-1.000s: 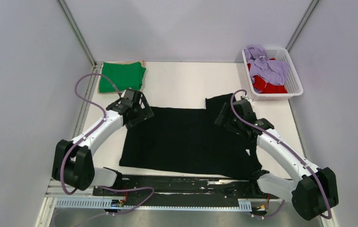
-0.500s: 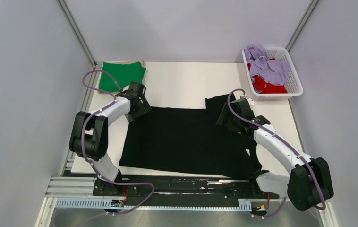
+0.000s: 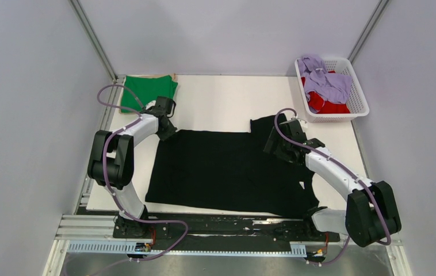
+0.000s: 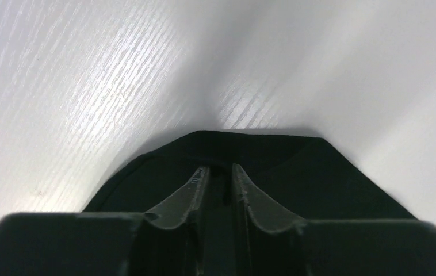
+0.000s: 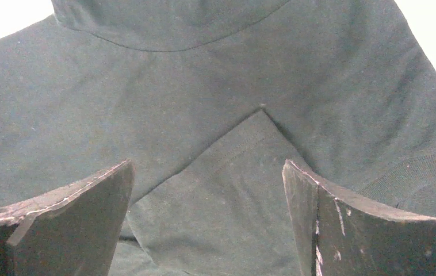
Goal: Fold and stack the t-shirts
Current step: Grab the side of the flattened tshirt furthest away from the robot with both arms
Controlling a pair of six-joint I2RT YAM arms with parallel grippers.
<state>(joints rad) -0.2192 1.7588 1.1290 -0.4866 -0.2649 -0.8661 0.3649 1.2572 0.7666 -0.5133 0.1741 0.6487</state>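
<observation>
The black t-shirt (image 3: 227, 169) lies spread flat across the middle of the counter (image 3: 221, 103), its near hem close to the counter's front edge by the arm bases. My left tool (image 4: 220, 183) sits at the shirt's far-left corner, clenched narrowly on a fold of the black fabric. My right tool (image 5: 207, 167) hovers just above the far-right sleeve seam, released, with its fingers spread wide.

The green t-shirt (image 3: 148, 92) rests folded in the far-left corner, near the left tool but apart from the black one. The white basket (image 3: 360, 108) stands at the far-right corner, holding the lavender t-shirt (image 3: 325, 80) bunched over the red t-shirt (image 3: 326, 104).

The counter is white with a fine streaked grain – pale grey walls close it in on three sides. Bare surface runs from the shirt's far edge to the back wall.
</observation>
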